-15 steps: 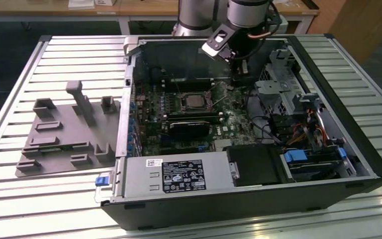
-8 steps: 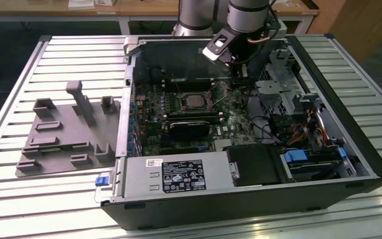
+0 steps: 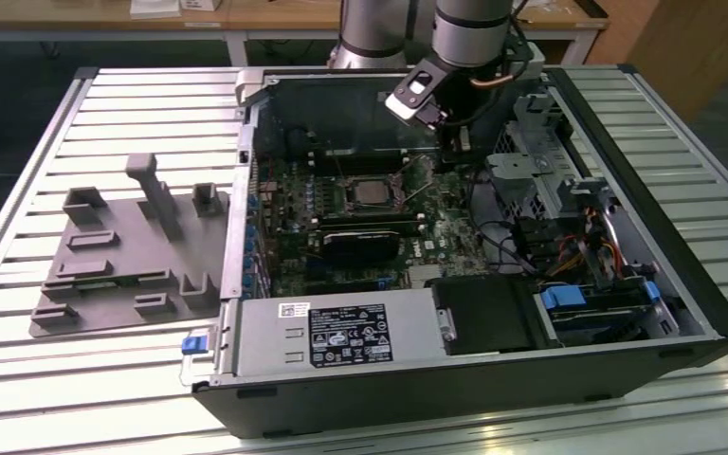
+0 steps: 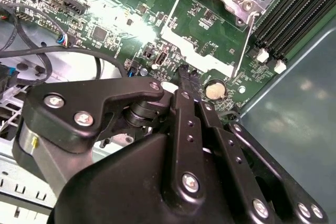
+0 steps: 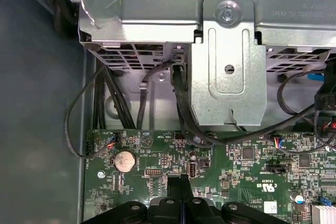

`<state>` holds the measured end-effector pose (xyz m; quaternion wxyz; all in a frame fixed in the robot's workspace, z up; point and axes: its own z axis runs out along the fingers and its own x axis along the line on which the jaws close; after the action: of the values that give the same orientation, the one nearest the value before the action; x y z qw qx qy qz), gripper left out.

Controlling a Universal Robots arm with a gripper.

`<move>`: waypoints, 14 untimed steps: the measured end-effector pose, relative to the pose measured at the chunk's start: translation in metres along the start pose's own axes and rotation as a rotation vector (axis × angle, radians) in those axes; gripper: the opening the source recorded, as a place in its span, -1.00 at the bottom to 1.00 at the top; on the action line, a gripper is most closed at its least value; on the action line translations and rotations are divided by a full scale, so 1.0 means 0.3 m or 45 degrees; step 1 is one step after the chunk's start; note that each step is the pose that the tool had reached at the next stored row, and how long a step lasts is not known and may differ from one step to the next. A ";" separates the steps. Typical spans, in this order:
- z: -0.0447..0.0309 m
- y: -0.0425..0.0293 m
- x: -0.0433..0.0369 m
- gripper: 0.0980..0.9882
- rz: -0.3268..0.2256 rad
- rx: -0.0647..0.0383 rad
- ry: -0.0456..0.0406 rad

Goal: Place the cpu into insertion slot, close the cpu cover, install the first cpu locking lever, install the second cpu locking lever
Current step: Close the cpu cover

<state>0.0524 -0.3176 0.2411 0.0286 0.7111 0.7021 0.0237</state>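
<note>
Gripper (image 3: 455, 144): fingers pressed together, empty, tips low over the green motherboard (image 5: 157, 156), just beside a coin cell (image 4: 214, 90). Cpu (image 3: 367, 192): flat in the insertion slot (image 3: 342, 192), clear of the gripper and near it, toward the exterior view's left. Two thin wire levers (image 4: 176, 6) run beside the slot; whether they are latched cannot be told. Open computer case (image 3: 465, 398): holds the motherboard, cables and drive cage. Case lies on a slatted table (image 3: 111, 104) beside a grey fixture plate (image 3: 99, 275).
</note>
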 end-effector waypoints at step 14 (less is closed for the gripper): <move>0.003 0.004 0.000 -0.99 -0.001 0.176 -0.003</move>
<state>0.0538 -0.3176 0.2403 -0.0199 0.7111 0.7024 -0.0255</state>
